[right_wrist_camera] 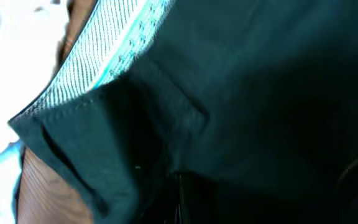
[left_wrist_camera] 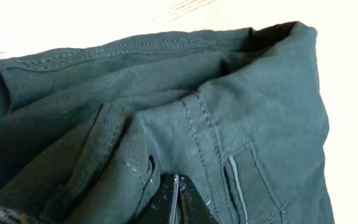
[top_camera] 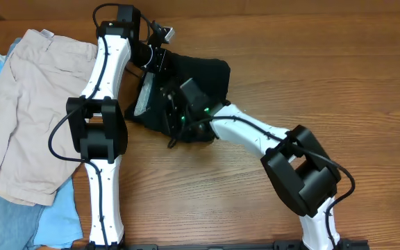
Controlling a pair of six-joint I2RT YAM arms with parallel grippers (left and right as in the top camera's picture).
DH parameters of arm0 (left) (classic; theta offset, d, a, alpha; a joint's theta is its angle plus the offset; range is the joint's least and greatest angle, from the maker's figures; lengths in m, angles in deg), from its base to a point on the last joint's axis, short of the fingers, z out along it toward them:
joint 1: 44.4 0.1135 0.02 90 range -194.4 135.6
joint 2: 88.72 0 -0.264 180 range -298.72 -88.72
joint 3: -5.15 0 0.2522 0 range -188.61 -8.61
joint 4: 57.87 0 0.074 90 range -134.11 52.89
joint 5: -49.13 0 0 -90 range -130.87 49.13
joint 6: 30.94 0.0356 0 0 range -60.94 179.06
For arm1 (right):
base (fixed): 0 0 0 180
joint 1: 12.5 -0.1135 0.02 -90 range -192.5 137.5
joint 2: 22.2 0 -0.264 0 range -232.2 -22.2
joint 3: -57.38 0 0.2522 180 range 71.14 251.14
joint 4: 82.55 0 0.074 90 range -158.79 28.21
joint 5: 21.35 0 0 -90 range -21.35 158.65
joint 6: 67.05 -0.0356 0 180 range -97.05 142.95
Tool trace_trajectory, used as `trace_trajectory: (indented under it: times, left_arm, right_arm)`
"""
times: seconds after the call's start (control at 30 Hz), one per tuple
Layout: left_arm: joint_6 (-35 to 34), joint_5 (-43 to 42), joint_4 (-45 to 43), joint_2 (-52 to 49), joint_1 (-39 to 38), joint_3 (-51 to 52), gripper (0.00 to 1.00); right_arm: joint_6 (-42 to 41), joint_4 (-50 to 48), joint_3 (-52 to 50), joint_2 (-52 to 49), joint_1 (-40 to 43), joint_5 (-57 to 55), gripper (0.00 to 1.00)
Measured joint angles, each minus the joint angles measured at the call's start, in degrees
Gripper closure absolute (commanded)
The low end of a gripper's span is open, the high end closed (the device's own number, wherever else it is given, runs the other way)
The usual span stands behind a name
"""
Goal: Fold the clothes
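Note:
The black shorts (top_camera: 200, 80) lie bunched at the middle back of the table, with the pale waistband lining (top_camera: 144, 97) showing on their left edge. My left gripper (top_camera: 160, 61) is at the shorts' top left edge. In the left wrist view its fingers (left_wrist_camera: 178, 198) are pressed together on a fold of the dark fabric (left_wrist_camera: 229, 112). My right gripper (top_camera: 174, 111) is over the shorts' lower left part. In the right wrist view its fingers (right_wrist_camera: 180, 193) are shut in dark cloth (right_wrist_camera: 247, 81), with the pale lining (right_wrist_camera: 104, 56) above.
Beige khaki shorts (top_camera: 30, 111) lie spread at the far left, over light blue garments (top_camera: 26, 219) at the left front corner. Bare wooden table (top_camera: 325, 69) lies to the right of the black shorts.

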Motion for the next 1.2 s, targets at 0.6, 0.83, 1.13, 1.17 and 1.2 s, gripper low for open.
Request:
trace_trajectory:
  times: [0.6, 0.83, 1.13, 1.17, 1.2]
  left_arm:
    - [-0.37, 1.60, 3.63, 0.00, 2.95, -0.35, 0.45]
    - [-3.30, 9.88, 5.68, 5.75, 2.99, -9.68, 0.22]
    - [-6.12, 14.40, 10.80, 17.49, 2.99, -13.55, 0.21]
    - [-6.12, 14.84, 11.34, 17.49, 2.99, -13.55, 0.21]
    - [-6.12, 15.23, 11.61, 17.49, 2.99, -13.55, 0.22]
  right_arm:
    - [-5.95, 11.02, 1.27, 18.49, 14.34, -1.01, 0.18]
    - [-8.15, 14.08, -2.10, 13.81, 18.53, -1.22, 0.00]
    - [-12.72, 8.02, -2.71, 1.84, 18.36, -0.87, 0.08]
    - [-12.94, 6.84, -2.71, 1.55, 18.23, -0.83, 0.22]
    - [-13.27, 6.10, -2.71, 1.27, 18.01, -0.74, 0.36]
